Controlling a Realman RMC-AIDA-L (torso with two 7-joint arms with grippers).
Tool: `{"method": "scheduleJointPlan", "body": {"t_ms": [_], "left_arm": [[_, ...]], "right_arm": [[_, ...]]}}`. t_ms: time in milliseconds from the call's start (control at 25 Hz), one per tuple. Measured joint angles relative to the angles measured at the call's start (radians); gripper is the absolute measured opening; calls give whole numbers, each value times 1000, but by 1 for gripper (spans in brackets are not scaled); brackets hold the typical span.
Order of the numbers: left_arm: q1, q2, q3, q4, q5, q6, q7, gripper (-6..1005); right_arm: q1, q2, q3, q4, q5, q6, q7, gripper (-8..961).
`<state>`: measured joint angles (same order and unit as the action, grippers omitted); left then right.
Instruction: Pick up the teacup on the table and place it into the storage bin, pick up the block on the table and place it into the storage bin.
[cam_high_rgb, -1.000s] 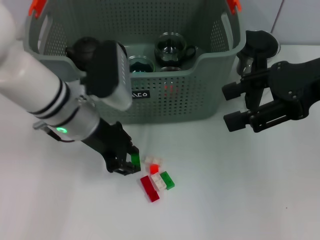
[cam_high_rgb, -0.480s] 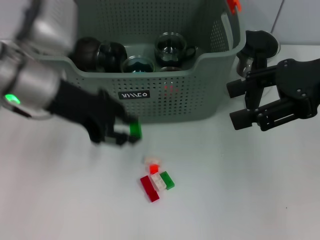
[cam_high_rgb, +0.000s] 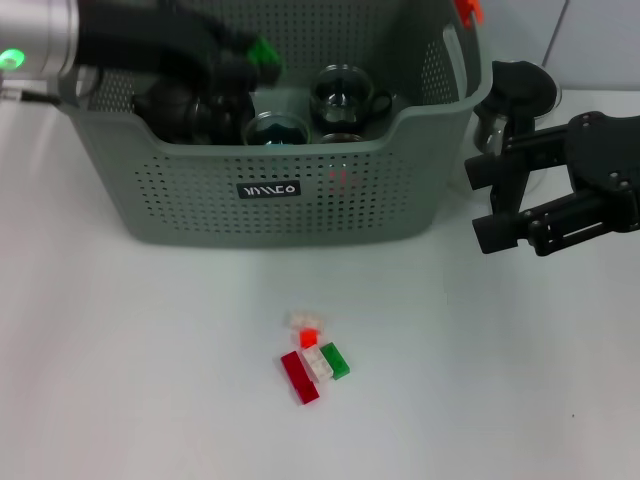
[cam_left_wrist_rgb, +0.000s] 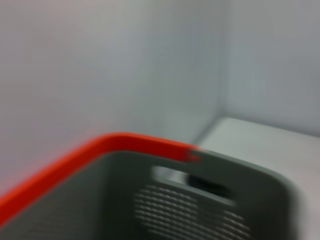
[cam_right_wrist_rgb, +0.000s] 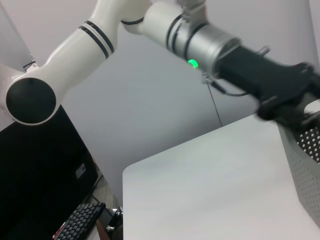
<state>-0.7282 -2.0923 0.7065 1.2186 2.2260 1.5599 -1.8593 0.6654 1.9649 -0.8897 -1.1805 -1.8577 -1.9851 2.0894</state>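
Note:
The grey-green storage bin stands at the back of the table in the head view. My left gripper hovers over the bin's left half, shut on a small green block. Inside the bin are a glass teacup, a second one and dark cups. More blocks, red, white and green, lie in a cluster on the table in front of the bin. My right gripper is open beside the bin's right corner, holding nothing.
A dark rounded object sits behind the right gripper near the bin's right corner; what it is does not show. The bin's orange-red handle clip crosses the lower part of the left wrist view. The left arm crosses the right wrist view.
My left gripper has lifted the green block off the table, up past the bin's front wall to above its inside. The right gripper has drifted slightly right.

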Motion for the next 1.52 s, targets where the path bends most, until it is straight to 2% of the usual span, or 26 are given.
{"method": "scheduleJointPlan", "body": {"t_ms": [120, 320, 520, 840, 1000, 1120, 1280, 1520], "left_arm": [[-26, 17, 20, -66, 6, -126, -69, 497], [-57, 40, 37, -142, 38, -224, -146, 509], [-60, 34, 72, -149, 102, -280, -186, 521], [-50, 30, 90, -143, 108, -296, -182, 540], [-48, 31, 105, -134, 109, -298, -180, 726], [-38, 27, 131, -84, 124, -270, -176, 830], [3, 7, 160, 54, 134, -169, -171, 945], [69, -19, 156, 241, 121, 16, -168, 949]], "right_arm": [[2, -3, 0, 2, 0, 0, -1, 900], [3, -4, 0, 8, 0, 0, -2, 900], [5, -5, 1, 10, -5, 2, -2, 899], [7, -3, 4, 11, -6, 2, -2, 899], [3, -3, 8, 12, -6, 2, -8, 899], [0, -3, 11, 16, -2, 2, -12, 899], [-2, -5, 21, 21, 0, 2, -15, 899], [-6, -6, 34, 27, 0, 2, -27, 900]]}}
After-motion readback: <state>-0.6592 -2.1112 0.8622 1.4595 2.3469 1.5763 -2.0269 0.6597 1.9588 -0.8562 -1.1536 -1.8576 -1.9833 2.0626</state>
